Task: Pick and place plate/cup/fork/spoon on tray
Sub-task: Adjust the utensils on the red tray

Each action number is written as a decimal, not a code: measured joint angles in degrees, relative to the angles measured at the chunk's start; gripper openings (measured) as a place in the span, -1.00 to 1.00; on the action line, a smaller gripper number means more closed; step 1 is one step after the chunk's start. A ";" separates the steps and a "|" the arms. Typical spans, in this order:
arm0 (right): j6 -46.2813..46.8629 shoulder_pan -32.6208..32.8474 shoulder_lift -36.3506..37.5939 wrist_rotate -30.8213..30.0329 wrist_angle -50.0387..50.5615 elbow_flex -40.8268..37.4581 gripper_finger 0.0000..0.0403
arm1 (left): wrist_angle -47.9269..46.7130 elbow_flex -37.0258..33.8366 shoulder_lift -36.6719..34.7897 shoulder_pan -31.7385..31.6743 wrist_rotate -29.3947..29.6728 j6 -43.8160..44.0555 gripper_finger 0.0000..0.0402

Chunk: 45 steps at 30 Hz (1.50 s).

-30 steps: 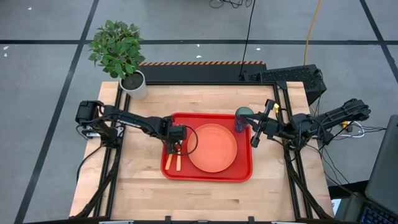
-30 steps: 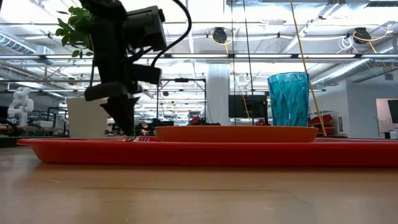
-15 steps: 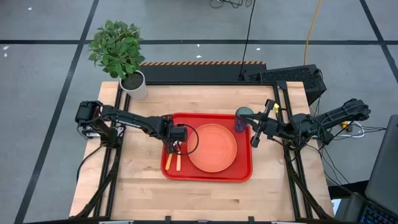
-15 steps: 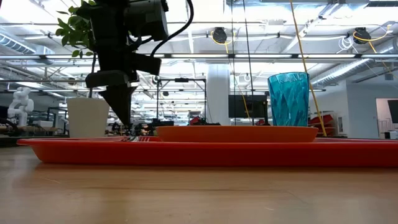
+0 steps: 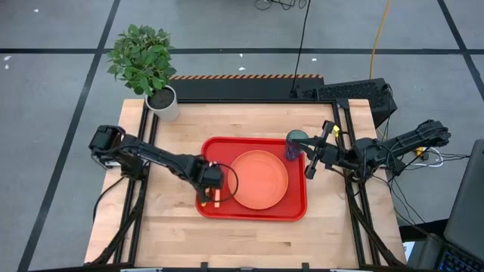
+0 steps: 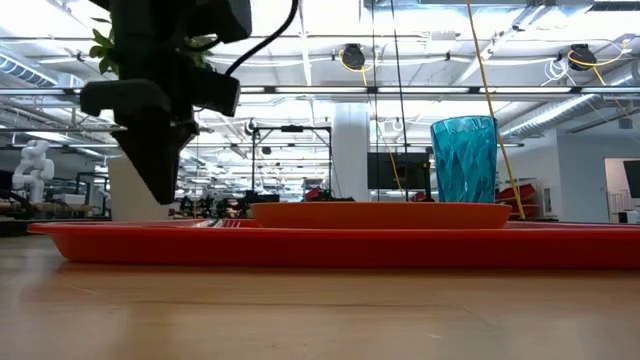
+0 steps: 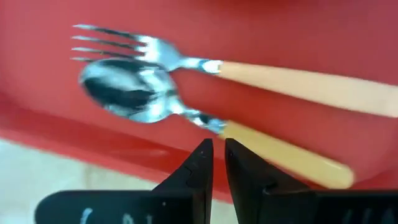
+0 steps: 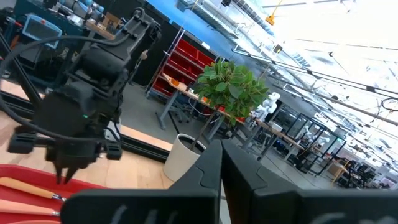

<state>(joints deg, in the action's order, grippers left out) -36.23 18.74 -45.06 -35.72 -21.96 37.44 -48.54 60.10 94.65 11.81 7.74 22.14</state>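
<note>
The red tray point(image 5: 253, 217) lies mid-table. On it are the orange plate point(image 5: 259, 180), the teal cup point(image 5: 295, 143) standing upright at its far right corner, and the spoon point(image 7: 127, 93) and fork point(image 7: 149, 53) side by side along its left rim, orange handles point(image 5: 210, 199) toward the near edge. My left gripper point(image 7: 217, 149) hangs pointing down just above the spoon's handle. Only a narrow gap shows between its fingers, with nothing in it. In the low view its tip point(image 6: 160, 198) is clear of the tray point(image 6: 330, 245). My right gripper point(image 5: 314, 153) waits raised at the tray's right, shut.
A white pot with a green plant point(image 5: 164, 102) stands at the table's far left corner. Bare wood lies on the near side of the tray and to its left. The right arm's base and cables sit at the right edge.
My left gripper has moved along the fork and spoon toward the table's near edge and a little left, rising slightly and rolling a bit about its own line. Fork, spoon, plate and cup have stayed where they were.
</note>
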 joint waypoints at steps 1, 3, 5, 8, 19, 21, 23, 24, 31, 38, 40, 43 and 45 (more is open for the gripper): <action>0.00 0.00 0.00 0.00 0.00 0.00 -1.00 | 0.99 -0.43 0.00 0.61 -0.05 0.34 -0.77; 0.04 0.00 0.00 0.02 0.00 0.00 -1.00 | 1.70 -1.41 0.00 1.49 -0.08 1.00 -0.77; 0.49 0.00 0.00 0.04 -0.02 0.02 -1.00 | 1.77 -2.28 0.02 2.13 -0.05 1.10 -0.77; 0.64 0.00 0.00 0.04 -0.09 0.00 -1.00 | 1.92 -3.02 0.02 2.92 0.07 0.98 -0.77; 0.50 0.00 0.00 0.04 -0.52 -0.01 -1.00 | 8.81 -7.83 0.04 3.70 0.79 -2.37 -0.77; 0.48 0.00 0.00 0.05 -0.52 -0.01 -1.00 | 9.11 -8.28 0.11 3.70 0.75 -2.39 -0.77; 0.46 0.00 0.00 0.05 -0.52 -0.01 -1.00 | 9.40 -8.29 0.11 3.70 0.77 -2.38 -0.77; 0.46 0.00 0.00 0.04 -0.52 -0.01 -1.00 | 9.42 -8.29 0.11 3.70 0.77 -2.44 -0.77; 0.46 0.00 0.00 0.04 -0.52 -0.01 -1.00 | 11.12 -8.29 0.11 3.70 0.77 -2.04 -0.77; 0.46 0.00 0.00 0.04 -0.52 0.01 -1.00 | 13.01 -8.29 0.11 3.72 0.33 -0.53 -0.77; 0.46 0.00 0.00 0.05 -0.52 -0.01 -1.00 | 12.82 -8.29 0.11 3.72 0.34 -0.54 -0.77; 0.46 0.00 0.00 0.04 -0.52 -0.01 -1.00 | 11.30 -8.29 0.11 3.72 0.32 -0.58 -0.77; 0.46 0.00 0.00 0.04 -0.52 -0.01 -1.00 | 9.98 -8.29 0.11 3.72 0.32 -0.72 -0.77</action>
<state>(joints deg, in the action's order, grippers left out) -35.77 18.74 -45.06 -35.68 -22.48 37.43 -38.55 51.81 94.76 15.53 8.05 21.43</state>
